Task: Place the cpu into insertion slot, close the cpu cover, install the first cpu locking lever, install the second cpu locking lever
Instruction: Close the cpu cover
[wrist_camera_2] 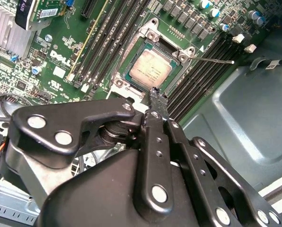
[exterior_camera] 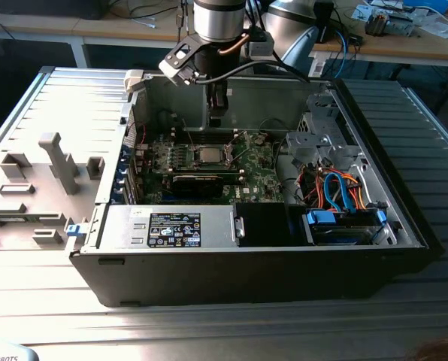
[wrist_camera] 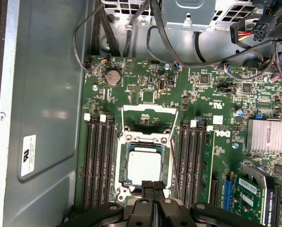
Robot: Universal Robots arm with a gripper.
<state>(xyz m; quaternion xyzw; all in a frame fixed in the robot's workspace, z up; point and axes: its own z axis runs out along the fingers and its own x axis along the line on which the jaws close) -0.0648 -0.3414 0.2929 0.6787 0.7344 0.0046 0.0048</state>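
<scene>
**Cover-closing step, cpu already seated.** The cpu (wrist_camera: 145,165) lies flat inside the insertion slot (wrist_camera: 123,163), silver top upward. The cpu cover (wrist_camera: 149,109) appears to stand raised at the slot's far edge, its window showing green board behind. The gripper (wrist_camera: 153,185) hangs at the slot's near edge, just beside the chip. Its fingers are pressed together and hold nothing. In the second wrist view a thin wire locking lever (wrist_camera_2: 216,60) juts sideways from the slot, unlatched.

Judged from this, the cover is the work in hand. It is best pushed at its free edge, so that it swings down squarely about its hinge. The fingertips should stay off the chip's top, and the lever should stay clear of the slot so the plate can seat flat.

**Markings.**
- White logo lettering (wrist_camera: 221,135) is printed on the board beside the slot.
- A white sticker (wrist_camera: 29,156) sits on the case wall, well apart from the slot.
- In the exterior view, a black-and-white label (exterior_camera: 175,229) lies on the power supply, nearer the camera than the slot.
- The chip top carries faint print, too small to make out.

The computer case (exterior_camera: 246,278) rests on a ribbed tabletop (exterior_camera: 209,323).
</scene>
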